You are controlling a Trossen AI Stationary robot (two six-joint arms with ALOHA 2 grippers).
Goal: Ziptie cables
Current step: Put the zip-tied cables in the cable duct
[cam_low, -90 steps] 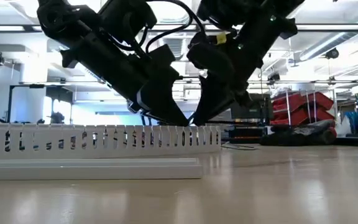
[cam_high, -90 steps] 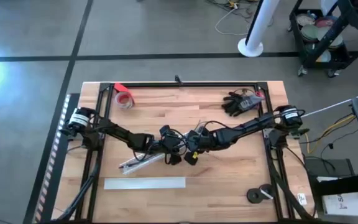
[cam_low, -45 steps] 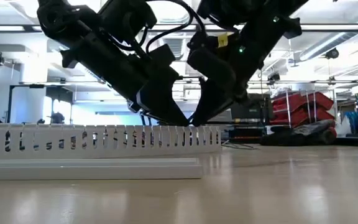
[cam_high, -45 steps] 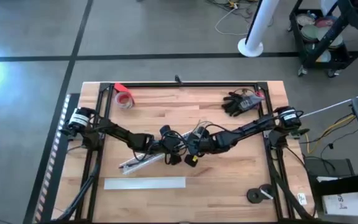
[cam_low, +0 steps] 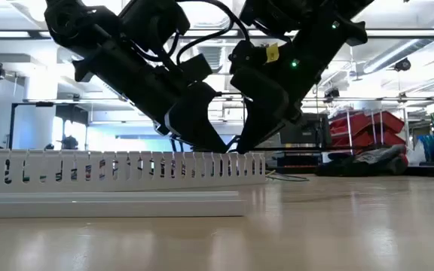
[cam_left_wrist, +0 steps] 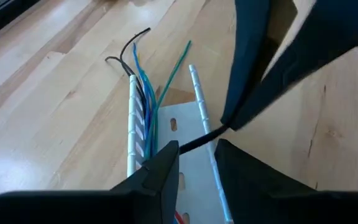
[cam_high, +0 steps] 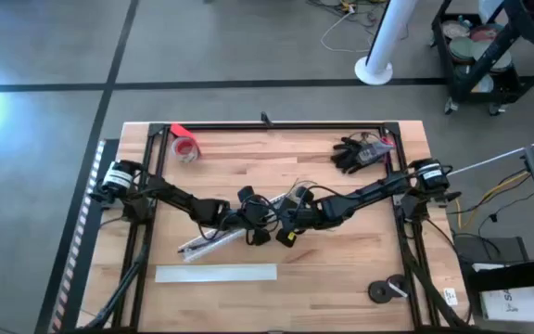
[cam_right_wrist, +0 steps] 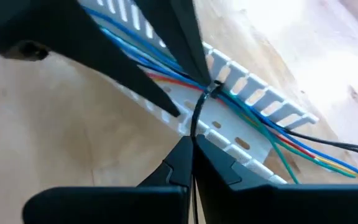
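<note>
Two end effectors, left and right, only the right pinching one black ziptie over cables.

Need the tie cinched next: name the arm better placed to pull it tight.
Right, probably. Its gripper is shut on the black zip tie looped round the cables in the white duct, ready to pull; the left gripper only sits close by the loop.

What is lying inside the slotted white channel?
Blue, green, red and dark cables run along the slotted white channel; a black zip tie crosses them. Both tools hide the rest.
</note>
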